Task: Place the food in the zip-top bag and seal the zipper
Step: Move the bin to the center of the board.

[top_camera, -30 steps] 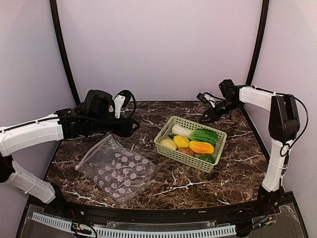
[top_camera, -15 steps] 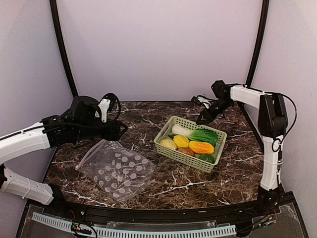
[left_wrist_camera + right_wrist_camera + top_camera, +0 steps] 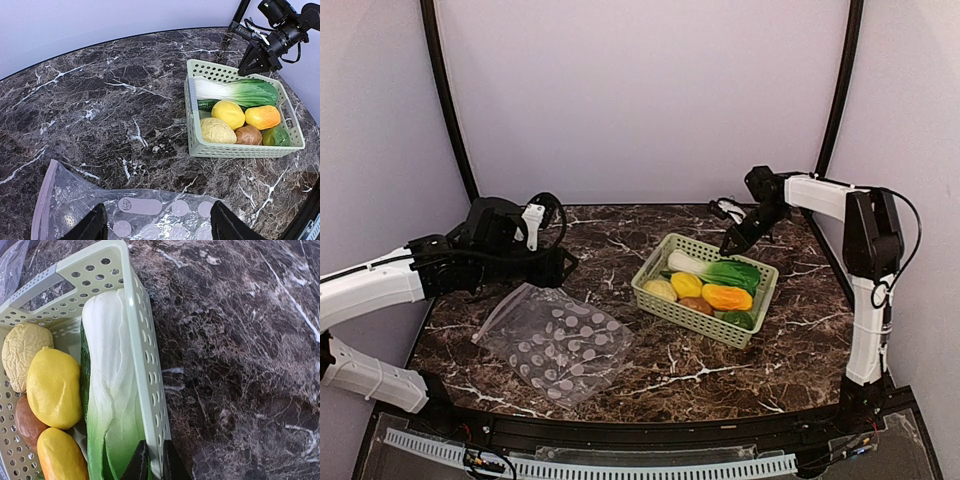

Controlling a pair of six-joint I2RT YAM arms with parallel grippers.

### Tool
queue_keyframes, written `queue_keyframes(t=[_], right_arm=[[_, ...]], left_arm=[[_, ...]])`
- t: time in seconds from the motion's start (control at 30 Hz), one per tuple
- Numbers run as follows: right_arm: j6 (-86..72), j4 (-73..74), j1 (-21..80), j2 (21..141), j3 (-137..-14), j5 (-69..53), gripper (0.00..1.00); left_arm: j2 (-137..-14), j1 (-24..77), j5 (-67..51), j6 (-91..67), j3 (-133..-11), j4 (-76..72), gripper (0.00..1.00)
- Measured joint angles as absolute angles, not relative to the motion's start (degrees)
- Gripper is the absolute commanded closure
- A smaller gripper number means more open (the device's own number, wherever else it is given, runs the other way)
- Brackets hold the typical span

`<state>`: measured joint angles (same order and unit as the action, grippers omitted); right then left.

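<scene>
Setup check, marble-patterned table (image 3: 660,370). Zip-top bag (image 3: 555,340) lies flat and limp at near left, empty, clear film printed with whitish dots; the zipper (image 3: 42,200), a thin pinkish-white strip, runs along its far-left edge. All food sits in the light-green perforated basket (image 3: 695,318) at centre right, well apart from the bag: bok choy (image 3: 110,380) along the far wall, glossy, white stem fading into green leaf; smooth yellow lemon (image 3: 52,390); a pale, wrinkled yellowish piece (image 3: 22,352); orange piece (image 3: 60,455); brown potato (image 3: 25,422); green pepper (image 3: 277,137). Left gripper (image 3: 162,220) hovers over the bag near its mouth, fingers spread wide, holding nothing. Right gripper (image 3: 153,462) is at the basket's far rim, fingers drawn almost together with only a slit between; the rim lines up with that slit, and I cannot tell whether it is pinched or merely beneath. Judgement: step in hand is moving the basket, before opening the bag and taking the first item. Left should descend just behind the zipper and catch the top layer only, since the slippery film will likely lift as a doubled sheet otherwise. Right should spread again before reaching, then take the bok choy across its narrow stem, clear of the wall; the rounded hard pieces look prone to rolling.
</scene>
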<state>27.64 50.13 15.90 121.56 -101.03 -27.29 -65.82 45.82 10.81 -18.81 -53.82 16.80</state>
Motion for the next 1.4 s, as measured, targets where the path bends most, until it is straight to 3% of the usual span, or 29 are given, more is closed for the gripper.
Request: queue_keyframes(t=[0.17, 0.53, 0.73, 0.9, 1.07, 1.17, 1.3, 1.4], right_arm=[[23.2, 47.9, 15.2, 116.4, -94.1, -23.7, 1.0], [9.0, 43.2, 3.1, 101.6, -75.9, -17.5, 1.0], [3.3, 40.8, 1.6, 94.8, -69.1, -17.5, 1.0], [1.7, 40.0, 1.6, 92.2, -66.2, -21.5, 0.73], [2.5, 42.8, 1.0, 95.1, -67.9, -25.9, 0.67], [3.2, 43.9, -0.4, 96.7, -69.3, -27.9, 0.62], [4.7, 44.4, -2.2, 95.8, -71.2, -28.6, 0.54], [6.7, 44.8, -2.3, 93.7, -72.0, -29.2, 0.5]], left_arm=[[-65.8, 45.8, 10.8, -18.9, -53.7, 16.4, 0.31], [-66.9, 45.8, 11.6, -19.9, -52.4, 15.9, 0.31], [-67.2, 45.8, 12.5, -20.0, -52.4, 15.8, 0.31], [-68.3, 45.8, 12.6, -20.0, -52.4, 15.4, 0.29], [-70.0, 45.8, 13.3, -19.7, -53.1, 17.0, 0.18], [-72.0, 45.8, 16.3, -19.2, -55.5, 20.7, 0.05], [-71.9, 44.1, 18.7, -18.5, -56.2, 23.6, 0.02], [-69.7, 37.3, 15.0, -18.7, -54.5, 23.7, 0.01]])
